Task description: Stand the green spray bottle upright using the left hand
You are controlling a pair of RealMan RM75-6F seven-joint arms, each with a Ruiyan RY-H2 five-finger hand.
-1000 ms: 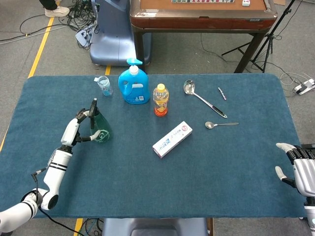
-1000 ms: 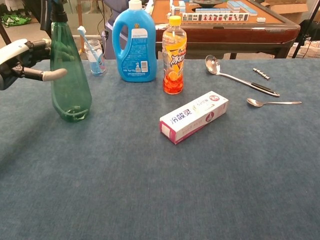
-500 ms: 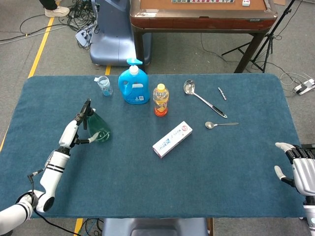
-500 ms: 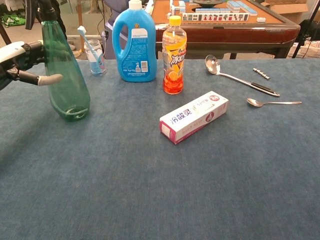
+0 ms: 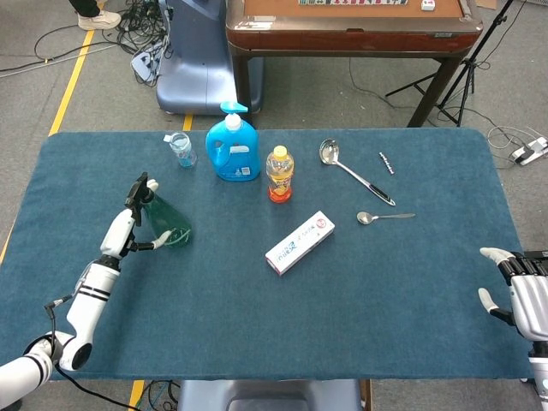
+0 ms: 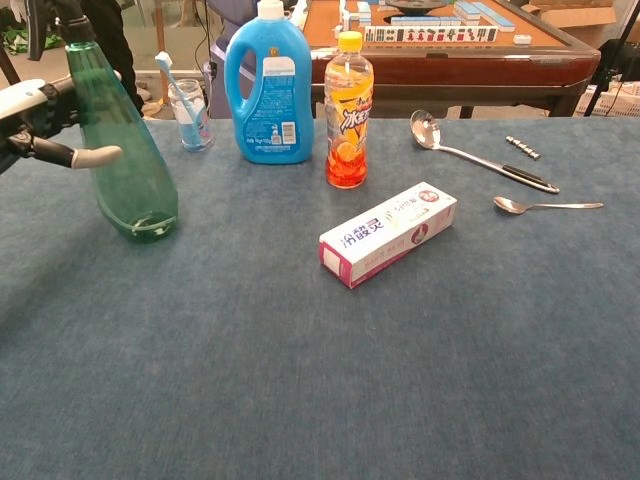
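Note:
The green spray bottle has its base on the blue table cloth at the left and leans with its black nozzle toward the left. My left hand grips its upper body, with the thumb in front and the fingers behind. Only the head view shows my right hand; it hovers above the table's right edge with its fingers apart and nothing in it.
Behind the spray bottle stand a cup with a toothbrush, a blue detergent bottle and an orange drink bottle. A toothpaste box lies mid-table. A ladle and a spoon lie to the right.
The top of the spray bottle has leaned further left, from near upright to a clear tilt, with my left hand moving left along with it. The right hand has not moved.

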